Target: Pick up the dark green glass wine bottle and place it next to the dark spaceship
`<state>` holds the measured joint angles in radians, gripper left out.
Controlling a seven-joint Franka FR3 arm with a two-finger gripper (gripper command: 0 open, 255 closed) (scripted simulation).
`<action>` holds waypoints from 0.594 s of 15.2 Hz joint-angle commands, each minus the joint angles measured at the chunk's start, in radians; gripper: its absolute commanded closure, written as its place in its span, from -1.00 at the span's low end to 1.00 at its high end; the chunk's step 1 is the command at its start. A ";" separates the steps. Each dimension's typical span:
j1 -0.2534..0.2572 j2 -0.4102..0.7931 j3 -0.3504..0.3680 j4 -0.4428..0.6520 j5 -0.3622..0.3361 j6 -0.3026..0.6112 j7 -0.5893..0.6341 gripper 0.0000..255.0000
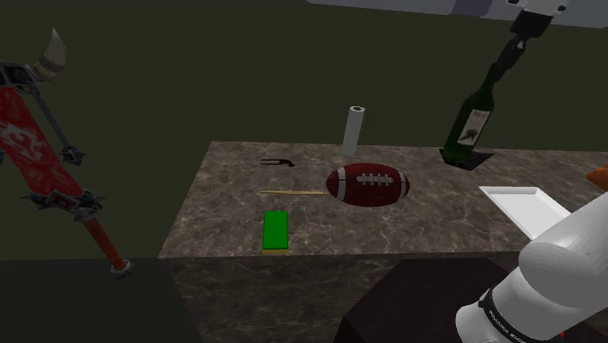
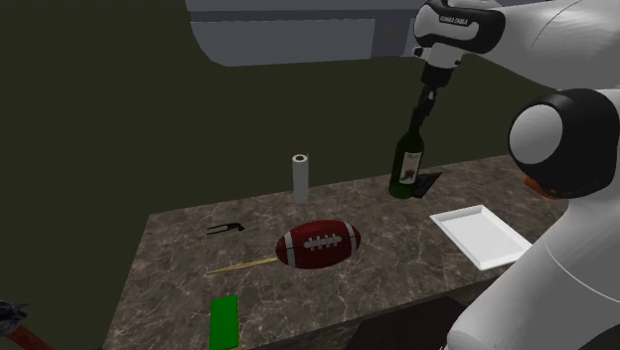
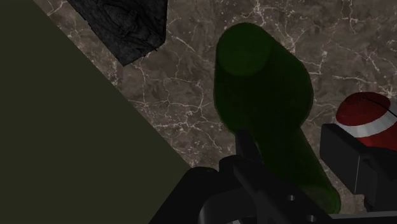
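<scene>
One tool point(image 1: 505, 66), clamped on the neck of the dark green wine bottle point(image 1: 471, 125); in the wrist view its black fingers point(image 3: 245, 149) press the neck from both sides. Bottle hangs below the tool, tilted, base swung toward the shoulder view's left. Base is at the far edge of the marbled worktop point(image 1: 224, 209), right by the dark spaceship point(image 1: 466, 159), a flat black shape. Cannot tell whether the base touches it. Football point(image 1: 367, 184), white cylinder point(image 1: 353, 131) and green block point(image 1: 277, 230) lie well apart from the bottle.
</scene>
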<state>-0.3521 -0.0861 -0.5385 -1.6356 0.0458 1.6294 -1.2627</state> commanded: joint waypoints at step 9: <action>-0.006 -0.026 -0.005 -0.152 -0.012 0.129 -0.016 1.00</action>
<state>-0.3580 -0.1109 -0.5427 -1.7755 0.0340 1.7466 -1.2779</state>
